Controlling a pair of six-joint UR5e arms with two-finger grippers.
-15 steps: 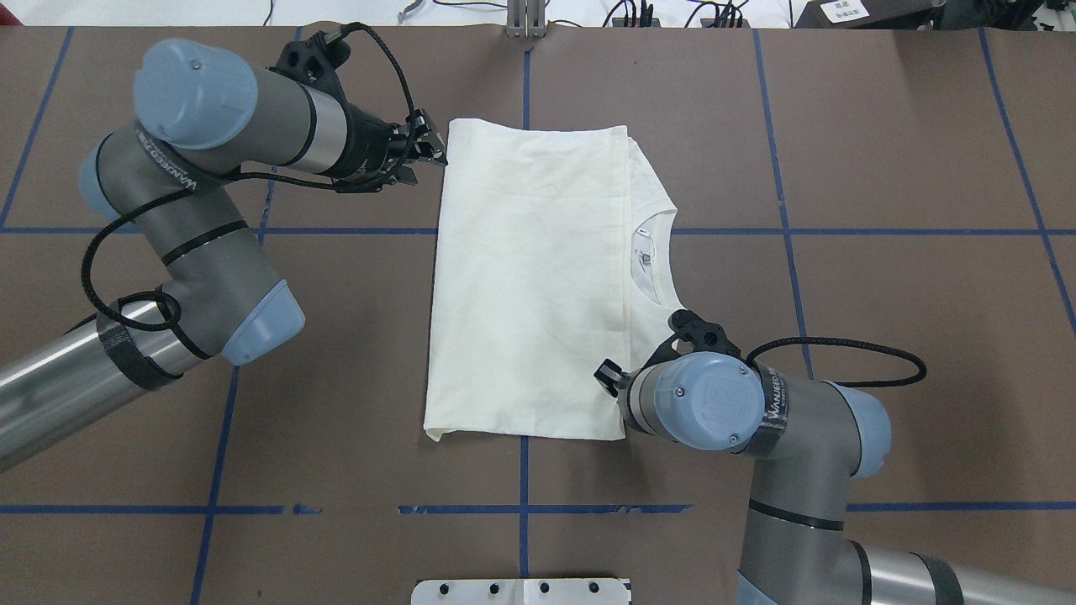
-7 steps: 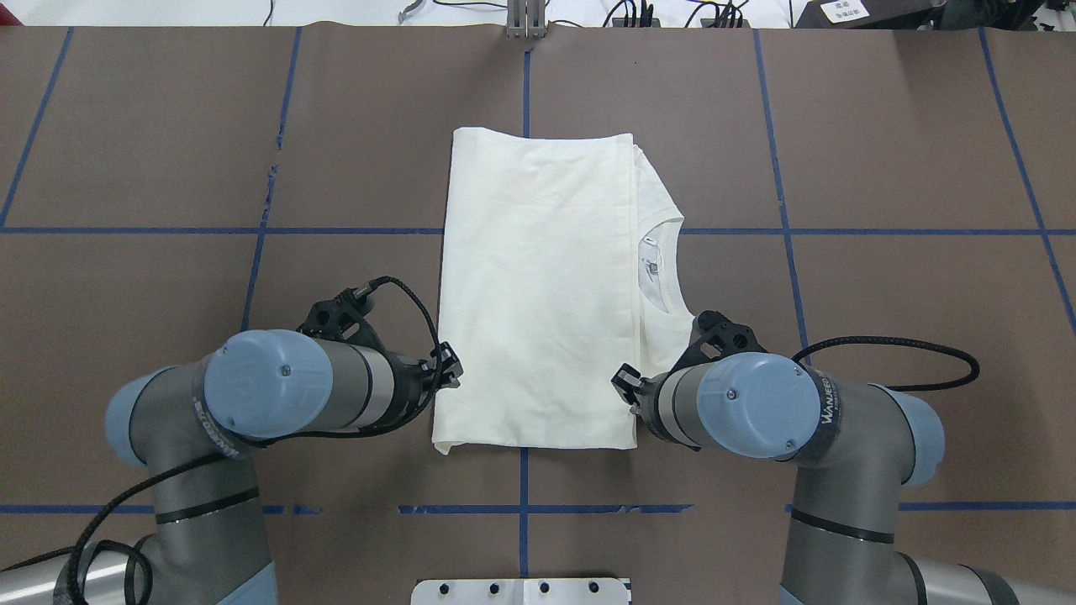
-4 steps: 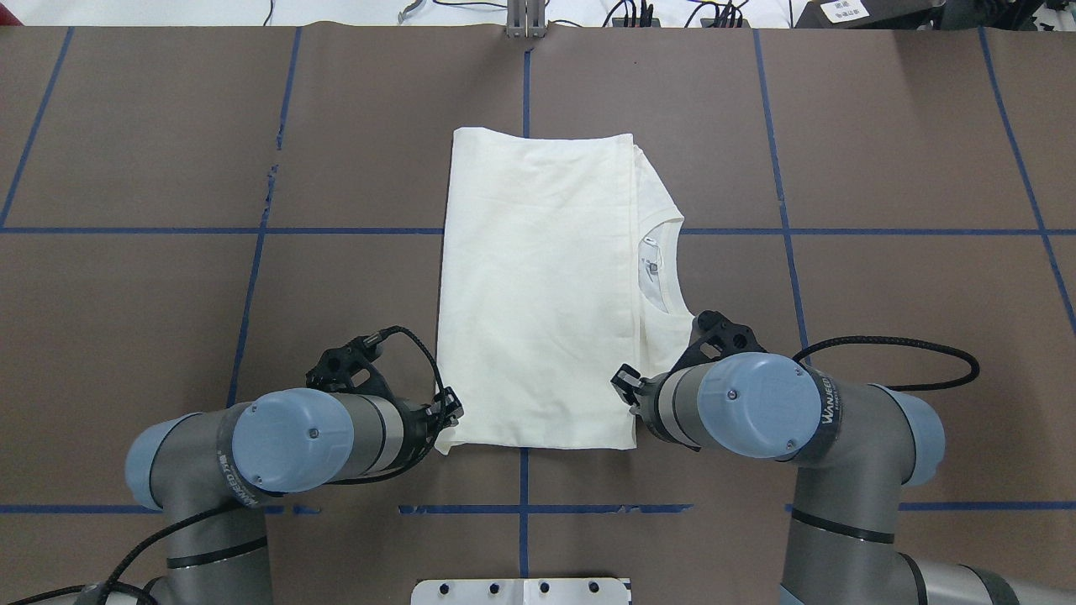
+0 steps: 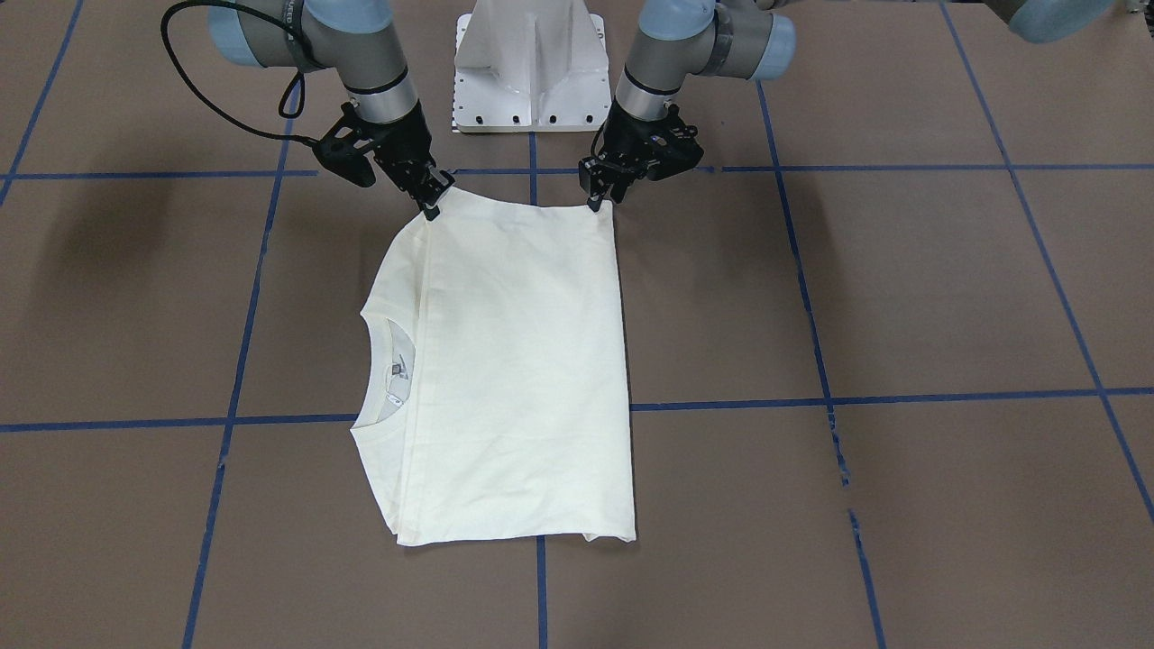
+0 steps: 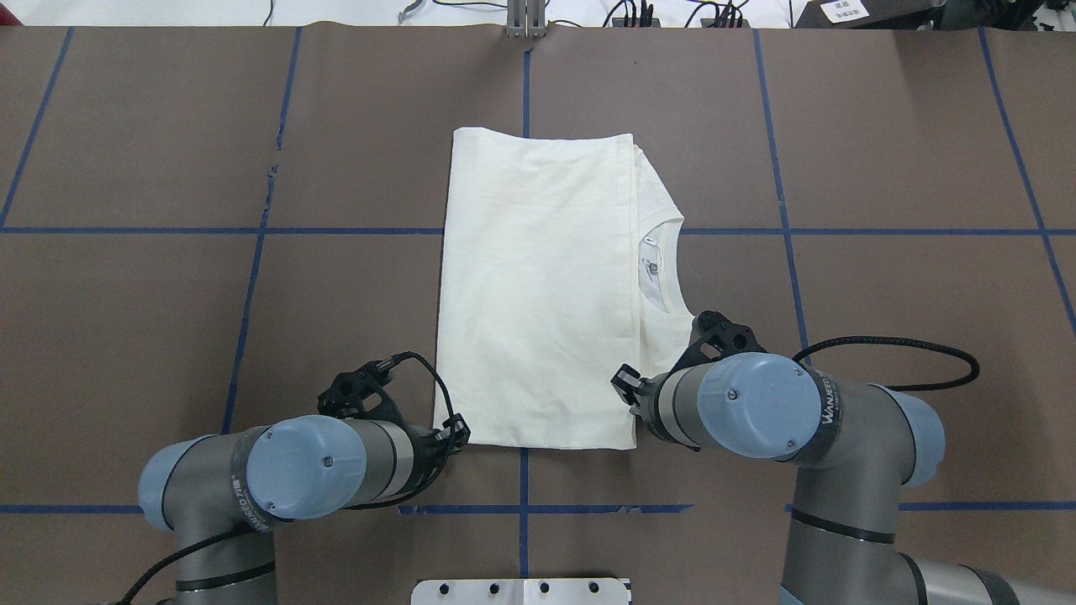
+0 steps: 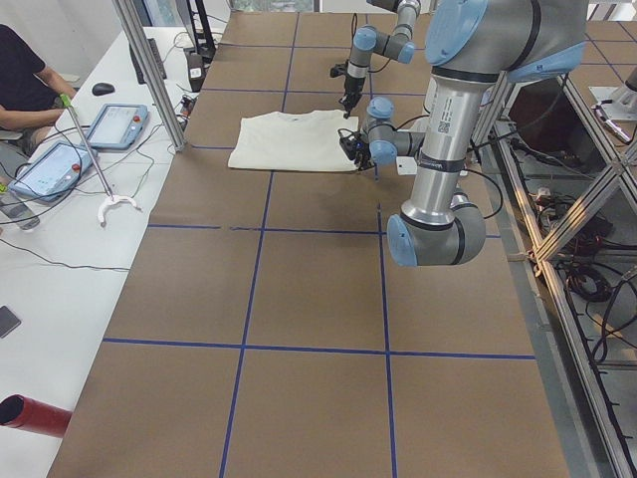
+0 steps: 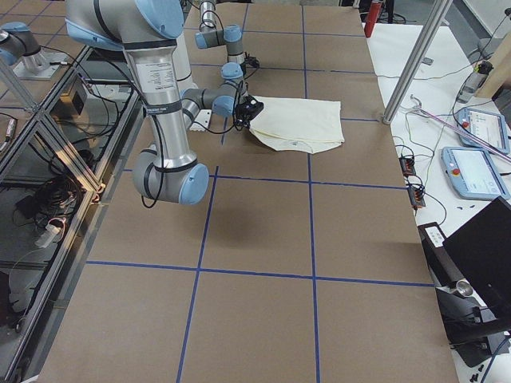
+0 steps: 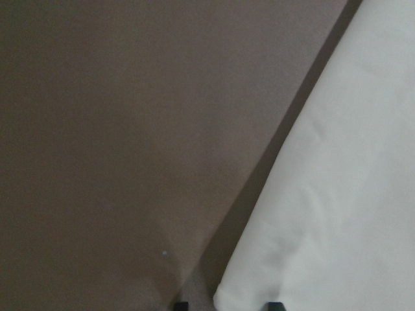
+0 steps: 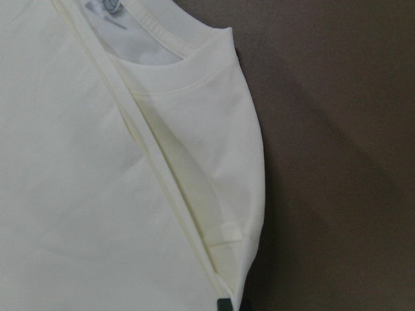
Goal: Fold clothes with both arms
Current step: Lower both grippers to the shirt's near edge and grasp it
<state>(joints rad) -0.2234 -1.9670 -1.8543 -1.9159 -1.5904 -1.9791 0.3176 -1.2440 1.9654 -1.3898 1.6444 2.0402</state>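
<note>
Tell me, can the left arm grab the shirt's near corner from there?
Probably yes. The left gripper is right at the shirt's corner, straddling the cloth, with nothing in the way.

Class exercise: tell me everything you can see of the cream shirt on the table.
The shirt is cream-white soft cloth, lying flat on the brown table, folded into a rough rectangle, plain side up; no print shows. Its ribbed neckline with a small label peeks out along one long edge. Faint creases cross it. The left gripper straddles one robot-side corner, fingers apart; the right gripper pinches the other.
</note>
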